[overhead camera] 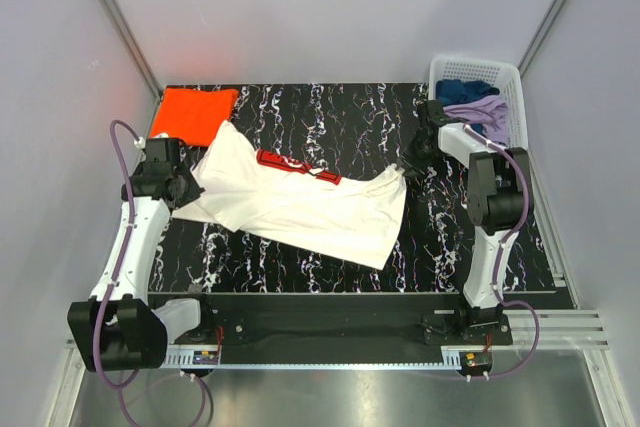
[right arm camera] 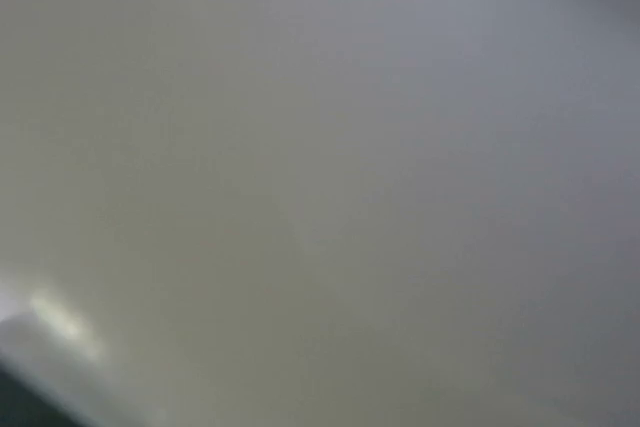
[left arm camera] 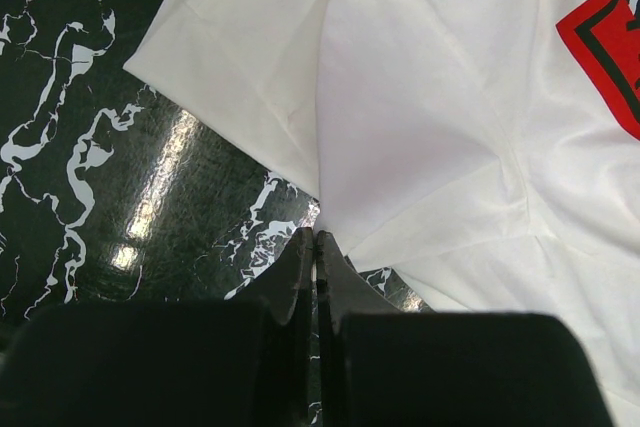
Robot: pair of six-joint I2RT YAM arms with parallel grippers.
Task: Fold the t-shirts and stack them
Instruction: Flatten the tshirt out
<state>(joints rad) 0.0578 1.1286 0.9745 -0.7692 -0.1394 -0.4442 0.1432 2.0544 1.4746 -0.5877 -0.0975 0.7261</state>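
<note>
While the white shirt lies spread mid-table, its red print too small to read, the orange shirt sits folded at ten o'clock. The left gripper pinches the white edge, jaws together; the right gripper meets its three-o'clock corner, grip unclear. Black marbled table, white basket at two o'clock, grey walls.
</note>
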